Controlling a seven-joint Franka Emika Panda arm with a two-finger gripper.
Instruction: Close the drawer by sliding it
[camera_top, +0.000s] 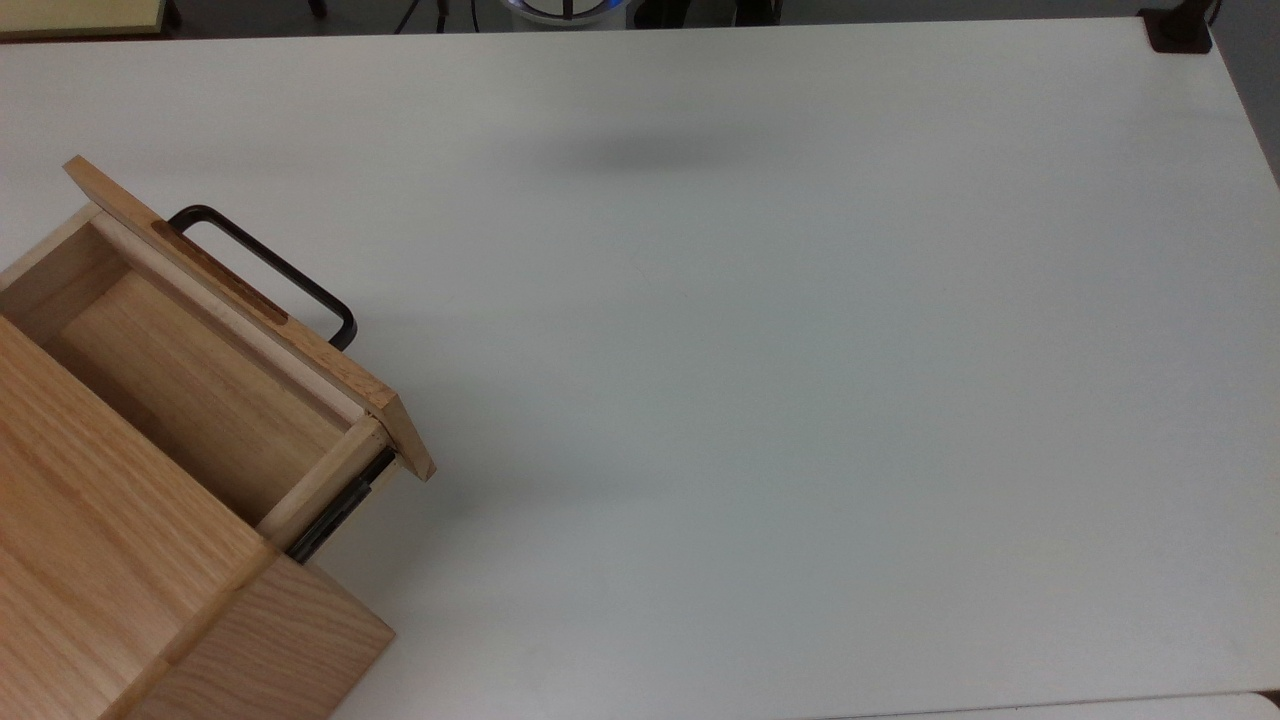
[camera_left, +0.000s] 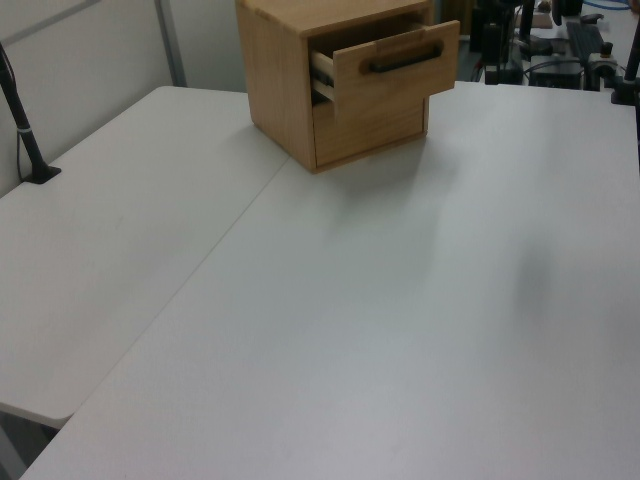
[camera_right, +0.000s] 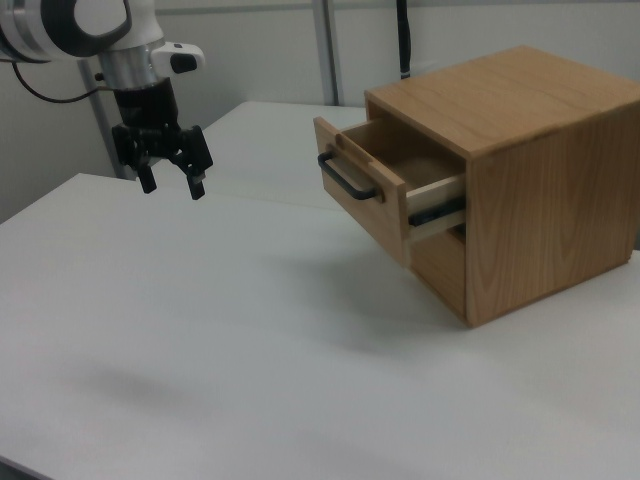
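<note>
White, smooth table (camera_right: 250, 330) surface is seen lying bare between the gripper (camera_right: 170, 183) and the drawer (camera_right: 372, 200), with nothing standing in the way. The gripper is held above the table at the right view's left, well apart from the drawer, its black fingers spread apart and clamped on nothing. The drawer, of light oak with a thin black U-shaped handle (camera_right: 342, 178), is seen pulled partly out of the boxy wooden cabinet (camera_right: 540, 200). A black side rail (camera_top: 335, 520) is exposed.
</note>
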